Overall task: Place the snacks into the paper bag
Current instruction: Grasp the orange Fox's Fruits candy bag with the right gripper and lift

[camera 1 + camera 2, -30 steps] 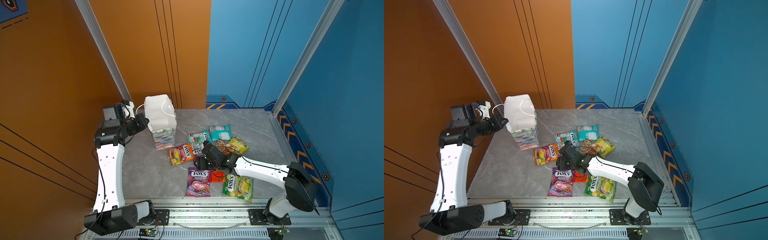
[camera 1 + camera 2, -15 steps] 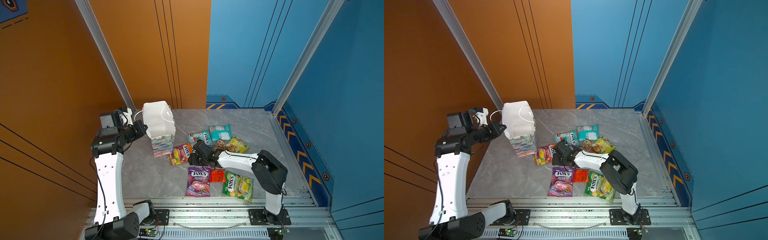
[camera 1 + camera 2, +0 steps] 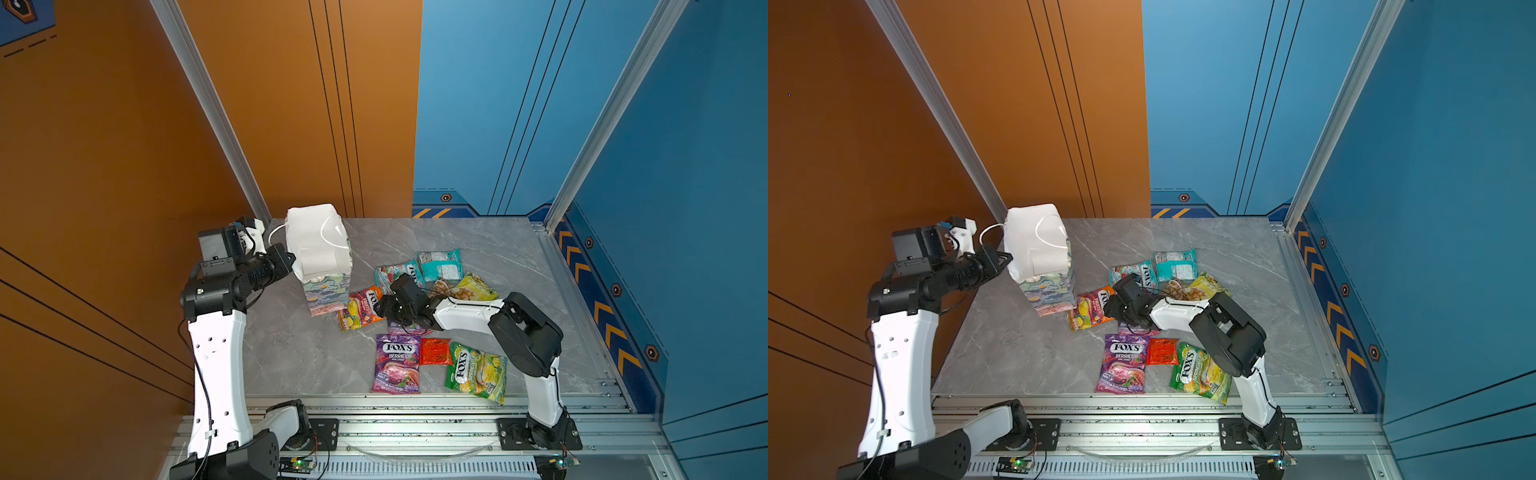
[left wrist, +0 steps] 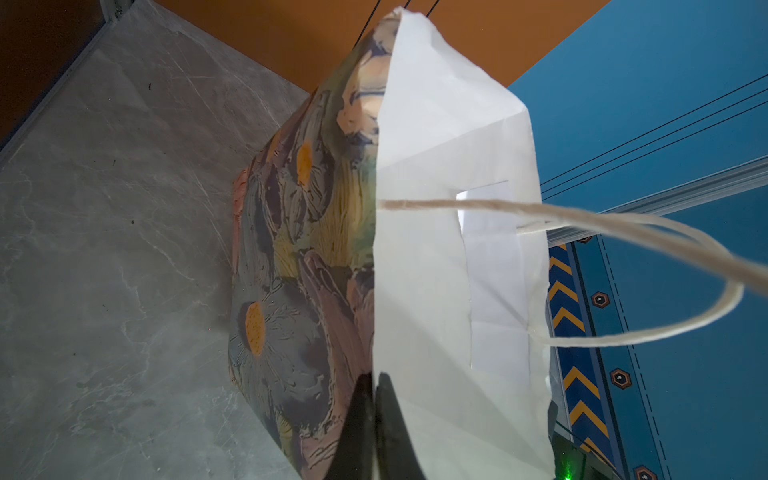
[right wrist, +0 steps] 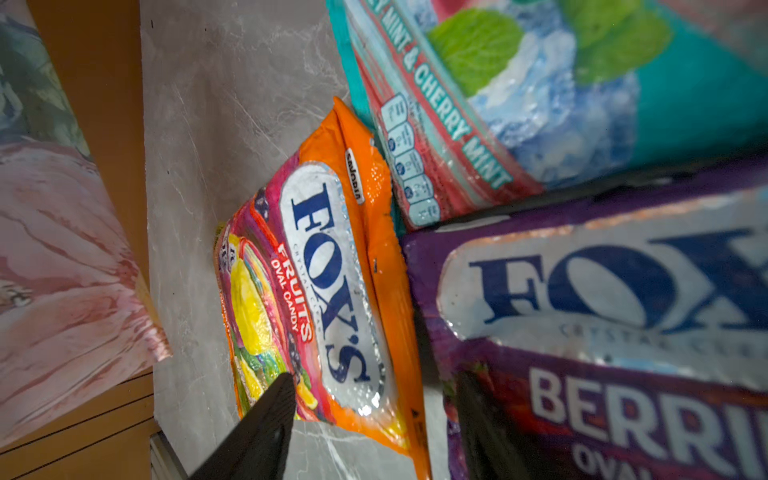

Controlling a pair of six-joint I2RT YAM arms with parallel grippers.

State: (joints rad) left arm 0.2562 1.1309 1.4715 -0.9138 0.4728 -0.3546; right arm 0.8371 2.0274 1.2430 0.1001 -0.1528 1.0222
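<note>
The paper bag (image 3: 320, 249) (image 3: 1038, 249) stands tilted at the back left, its white inside facing the camera. My left gripper (image 4: 374, 384) (image 3: 291, 259) is shut on the bag's rim (image 4: 415, 249). The snacks lie right of it: an orange FOX'S packet (image 3: 359, 309) (image 5: 324, 270), teal mint packets (image 3: 397, 274) (image 5: 498, 104), a purple Berries packet (image 3: 397, 368), and a second purple packet (image 5: 602, 291). My right gripper (image 3: 384, 307) (image 3: 1111, 307) (image 5: 374, 376) hangs open low over the orange packet's near edge, one finger over it and one over the second purple packet.
Another teal packet (image 3: 440, 264), a yellow chip bag (image 3: 469, 286), a small red packet (image 3: 434, 351) and a green FOX'S packet (image 3: 476, 372) lie around the right arm. The orange wall (image 3: 124, 166) is close behind the left arm. The table's front rail (image 3: 415, 403) runs below the packets.
My right gripper has slid left from the middle of the pile to the orange packet, still open. The left gripper has drawn the bag slightly forward, keeping hold of the rim.
</note>
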